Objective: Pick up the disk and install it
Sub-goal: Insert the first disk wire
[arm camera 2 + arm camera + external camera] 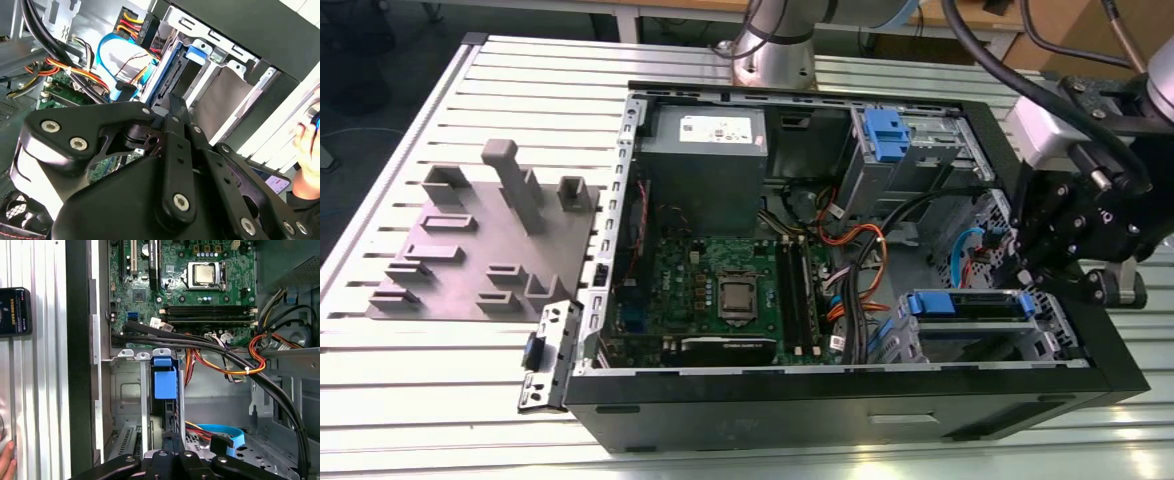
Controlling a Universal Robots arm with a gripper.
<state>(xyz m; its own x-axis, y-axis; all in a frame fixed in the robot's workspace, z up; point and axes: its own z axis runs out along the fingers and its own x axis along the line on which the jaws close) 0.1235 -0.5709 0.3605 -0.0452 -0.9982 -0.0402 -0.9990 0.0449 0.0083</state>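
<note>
The disk (pixel 967 305) sits edge-on in the lower drive cage of the open computer case, at the exterior view's right, and its blue carrier end shows. In both wrist views the same blue carrier (pixel 165 382) (pixel 196 54) stands in the cage slot. My black gripper (pixel 1038 272) hangs over the case's right wall, just beside the cage. In the second wrist view the gripper (pixel 173 106) is shut, its tips meeting at the disk's near end. The gripper (pixel 168 437) looks narrower than the disk. I cannot tell whether it touches the disk.
Inside the case are a grey power supply (pixel 707 150), a green motherboard (pixel 720 290) and orange and black cables (pixel 854 250). An upper cage has a blue tab (pixel 887 135). A grey fixture block (pixel 480 240) is on the slotted table. A person's hand (pixel 305 140) is by the case.
</note>
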